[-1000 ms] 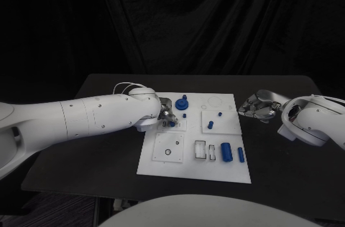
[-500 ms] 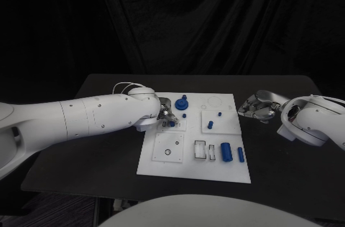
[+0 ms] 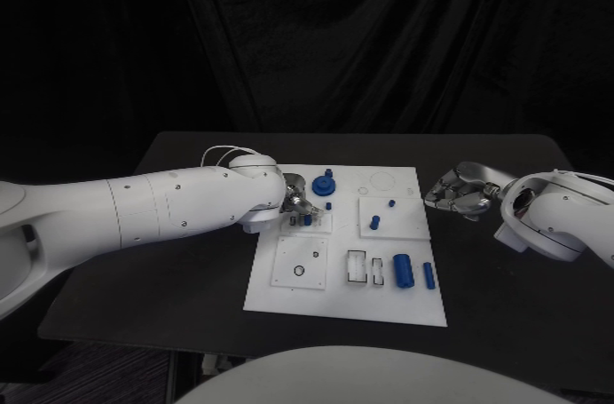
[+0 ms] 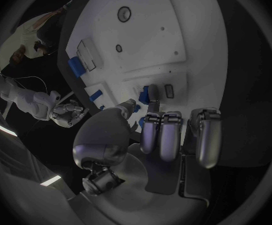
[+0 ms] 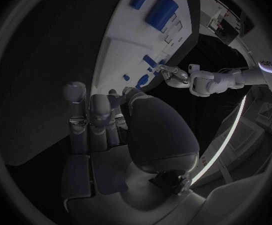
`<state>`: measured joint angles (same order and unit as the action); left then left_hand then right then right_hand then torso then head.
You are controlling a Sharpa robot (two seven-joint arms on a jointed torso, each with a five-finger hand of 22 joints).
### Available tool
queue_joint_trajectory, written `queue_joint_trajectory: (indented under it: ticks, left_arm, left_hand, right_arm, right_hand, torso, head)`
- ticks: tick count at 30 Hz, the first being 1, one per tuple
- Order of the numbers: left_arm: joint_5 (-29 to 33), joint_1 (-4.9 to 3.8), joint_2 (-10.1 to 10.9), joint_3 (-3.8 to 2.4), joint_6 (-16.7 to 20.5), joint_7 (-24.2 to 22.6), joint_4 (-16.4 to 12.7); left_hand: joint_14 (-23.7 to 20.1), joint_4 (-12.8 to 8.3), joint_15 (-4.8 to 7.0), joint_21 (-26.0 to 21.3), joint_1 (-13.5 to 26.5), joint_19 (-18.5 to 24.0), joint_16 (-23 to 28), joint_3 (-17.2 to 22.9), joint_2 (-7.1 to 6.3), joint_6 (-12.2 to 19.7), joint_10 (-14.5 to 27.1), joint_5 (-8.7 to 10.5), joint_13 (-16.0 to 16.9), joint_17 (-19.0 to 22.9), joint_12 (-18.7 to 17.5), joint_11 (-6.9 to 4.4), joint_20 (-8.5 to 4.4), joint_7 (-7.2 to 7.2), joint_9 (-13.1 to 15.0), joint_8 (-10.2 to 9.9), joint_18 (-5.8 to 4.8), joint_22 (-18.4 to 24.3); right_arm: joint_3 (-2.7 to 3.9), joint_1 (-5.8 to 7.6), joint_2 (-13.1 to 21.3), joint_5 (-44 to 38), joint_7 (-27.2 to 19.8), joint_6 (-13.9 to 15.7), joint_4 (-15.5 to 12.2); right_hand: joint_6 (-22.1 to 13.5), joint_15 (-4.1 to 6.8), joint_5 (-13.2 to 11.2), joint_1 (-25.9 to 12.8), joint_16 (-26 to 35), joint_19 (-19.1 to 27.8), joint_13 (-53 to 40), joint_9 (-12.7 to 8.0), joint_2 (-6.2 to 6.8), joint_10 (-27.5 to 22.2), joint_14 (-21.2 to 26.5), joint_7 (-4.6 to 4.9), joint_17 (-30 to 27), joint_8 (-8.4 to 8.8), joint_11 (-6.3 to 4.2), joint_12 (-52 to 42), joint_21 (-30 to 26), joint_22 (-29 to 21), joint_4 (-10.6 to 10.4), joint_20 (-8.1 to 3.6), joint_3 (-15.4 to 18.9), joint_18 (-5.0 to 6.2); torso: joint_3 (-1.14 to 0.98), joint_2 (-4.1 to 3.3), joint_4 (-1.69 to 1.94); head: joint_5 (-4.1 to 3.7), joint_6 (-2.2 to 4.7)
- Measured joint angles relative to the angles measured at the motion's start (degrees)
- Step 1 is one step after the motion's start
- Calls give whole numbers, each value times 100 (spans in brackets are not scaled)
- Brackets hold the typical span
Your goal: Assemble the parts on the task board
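Observation:
The white task board (image 3: 384,302) lies mid-table. My left hand (image 3: 295,205) is over its upper-left corner and is closed on nothing, above a small blue part (image 4: 145,93) that stands near a dark slot (image 4: 169,90) in the board (image 4: 173,25). A round blue part (image 3: 324,186) stands just beyond the hand. Small blue pegs (image 3: 375,222) stand further right. A blue cylinder (image 3: 402,271) and a blue bar (image 3: 429,275) lie at the lower right. My right hand (image 3: 454,191) hovers off the board's right edge, holding nothing, fingers loosely apart (image 5: 89,120).
White inserts with holes (image 3: 298,268) and slots (image 3: 365,269) sit in the board's lower half. Black tabletop (image 3: 512,289) surrounds the board. My left arm (image 3: 141,213) stretches over the table's left side.

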<state>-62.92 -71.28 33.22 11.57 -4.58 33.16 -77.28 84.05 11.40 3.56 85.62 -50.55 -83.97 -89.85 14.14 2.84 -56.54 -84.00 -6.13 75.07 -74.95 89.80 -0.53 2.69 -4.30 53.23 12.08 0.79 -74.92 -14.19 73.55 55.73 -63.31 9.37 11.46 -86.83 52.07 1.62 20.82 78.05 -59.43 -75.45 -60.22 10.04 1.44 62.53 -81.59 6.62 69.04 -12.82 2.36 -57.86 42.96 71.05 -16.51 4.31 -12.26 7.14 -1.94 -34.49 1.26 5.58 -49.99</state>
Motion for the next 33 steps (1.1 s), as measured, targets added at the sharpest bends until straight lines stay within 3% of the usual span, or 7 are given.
queue_joint_trajectory:
  ticks: [5, 12, 15, 19, 22, 23, 33]
  left_arm:
    - [0, 1, 10, 1, -1, -2, 4]
    - [4, 4, 32, 3, 5, -13, -2]
    - [5, 5, 53, 3, 15, -18, -17]
    - [5, 12, 111, 8, 56, -26, -70]
    - [5, 22, 175, 15, 113, -31, -135]
    - [4, 26, 198, 18, 139, -32, -163]
    - [6, 13, 286, 42, 224, -46, -267]
  left_hand:
    - [0, 102, 0, 0, 54, 0, 0, -102, 54, -125, 0, -29, 0, 0, 0, 0, 0, 39, 2, -199, 0, 0]
    - [0, 63, 0, 0, -148, 0, 0, -154, 140, -214, 0, -546, 0, 1, 0, 0, 0, 91, 2, -232, 0, 0]
    - [0, 15, 0, 0, -202, 0, 0, -166, 137, -248, 0, -647, 0, 1, 0, 0, 0, 102, 2, -254, 1, 1]
    - [-22, -25, 22, 0, -274, 0, 0, -196, 134, -297, -3, -647, 0, 1, 0, -40, 0, 134, 27, -128, 0, 1]
    - [0, 38, 44, 0, -274, 0, 0, -261, 134, -280, -2, -633, 0, 1, 0, -40, 0, 151, 303, 9, 0, 1]
    - [0, 63, 44, 0, -274, 0, 0, -285, 134, -262, -3, -600, 0, 1, 0, -40, 0, 168, 379, 47, 0, 1]
    - [0, 132, 44, 0, -343, 1, 0, -385, 157, -97, 17, -577, 0, 2, 0, -59, -44, 169, 800, 212, 1, 1]
  right_arm:
    - [0, -2, 3, 0, 8, -11, 0]
    - [0, -3, 5, 0, 16, -23, 0]
    - [0, -3, 6, 0, 18, -26, 0]
    - [0, -3, 16, 0, 20, -30, -5]
    - [0, -3, 37, 0, 22, -31, -10]
    - [0, -3, 44, 0, 23, -32, -10]
    - [0, -4, 44, 0, 40, -36, -9]
  right_hand:
    - [0, 0, 0, 0, 0, 0, 0, 0, 0, 0, 0, 0, 0, 0, 0, 0, 0, 0, 0, 0, 0, 1]
    - [0, 0, 0, 0, 0, 0, 0, 0, 0, 0, 0, 0, 0, 0, 0, 0, 0, -8, 0, 0, 0, 1]
    - [0, 0, 0, 0, 0, 0, 0, 1, 0, 0, 0, 0, 1, 0, 0, 0, 0, -8, 0, 0, 0, 1]
    - [0, 0, 0, 0, 0, 0, 0, -2, 0, 0, 0, 0, 1, 0, 0, 0, 0, -8, 0, 0, 0, 0]
    - [0, 0, 0, 0, 0, 0, 11, -4, 0, -17, 0, 0, -6, 0, -17, 23, -25, -8, 0, 0, 0, 8]
    - [0, 0, 0, 0, 0, 0, 18, -4, 0, -20, 0, 0, -13, 0, -20, 34, -35, -8, 0, 0, 0, 90]
    - [0, 0, 0, 0, 23, 20, 40, -4, 0, -41, 0, 0, -22, 0, 1, 34, -38, -24, 0, 20, 0, 91]
  torso:
    - [-1, 2, 3]
    - [-2, -1, 4]
    - [-2, -4, 4]
    - [-1, -9, 4]
    - [-1, -11, 4]
    - [-1, -12, 4]
    - [2, -13, 2]
  head:
    - [-3, -1]
    - [13, -1]
    - [17, -1]
    - [26, -1]
    - [27, -1]
    - [23, -1]
    - [37, -1]
